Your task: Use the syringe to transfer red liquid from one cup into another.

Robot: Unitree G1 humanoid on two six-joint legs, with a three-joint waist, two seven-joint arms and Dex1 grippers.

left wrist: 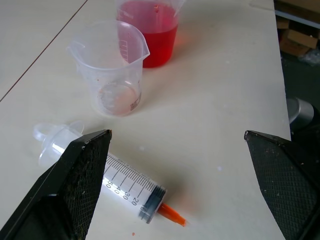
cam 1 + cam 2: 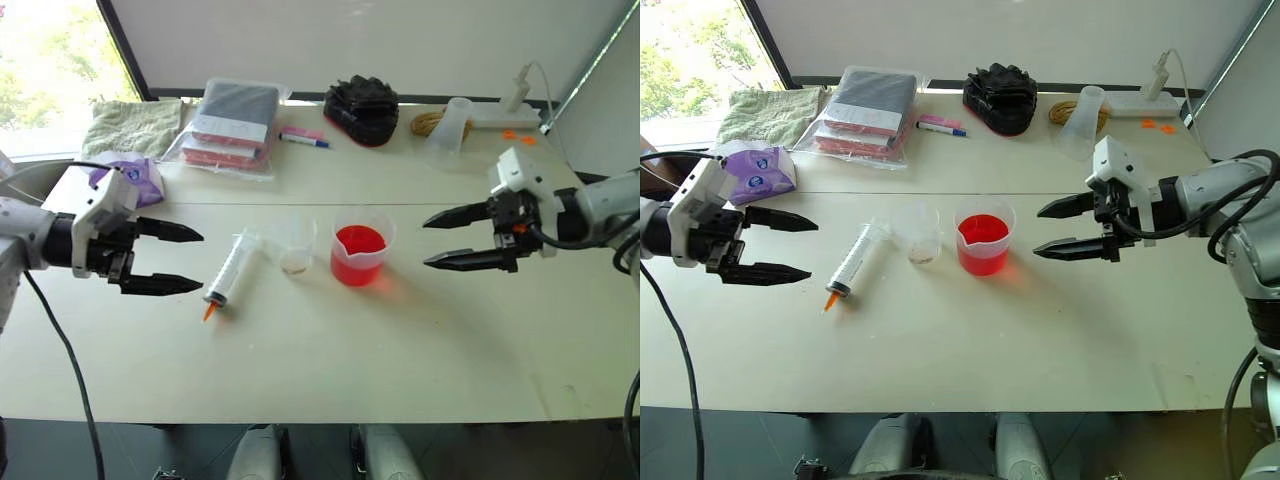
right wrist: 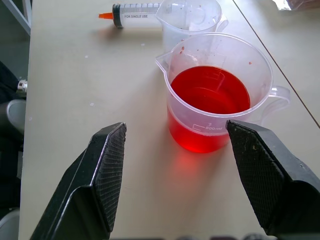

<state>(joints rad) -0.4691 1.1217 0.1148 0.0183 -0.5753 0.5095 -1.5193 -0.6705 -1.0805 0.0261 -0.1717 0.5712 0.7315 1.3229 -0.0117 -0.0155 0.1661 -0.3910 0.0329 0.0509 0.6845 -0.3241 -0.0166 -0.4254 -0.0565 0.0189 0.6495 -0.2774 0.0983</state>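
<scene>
**Both grippers spread and empty beside the beaker of red liquid**

The wide lipped beaker [image 2: 360,255] stands upright near the middle of the table [image 2: 420,370], about half full of red liquid [image 3: 210,92]. The smaller clear cup [image 2: 294,245] stands upright just to the beaker's left, close beside it; whether the two walls touch cannot be told. The syringe [image 2: 230,272] lies flat on the table further left of the beaker, its plunger end next to the small cup and its orange tip pointing away from the beaker, toward the table's near edge. The left gripper [image 2: 190,260] hovers left of the syringe, fingers [image 1: 80,175] spread wide, holding and touching nothing. The right gripper [image 2: 432,240] hovers right of the beaker, fingers [image 3: 107,165] likewise apart and empty, pointing at the beaker.
</scene>
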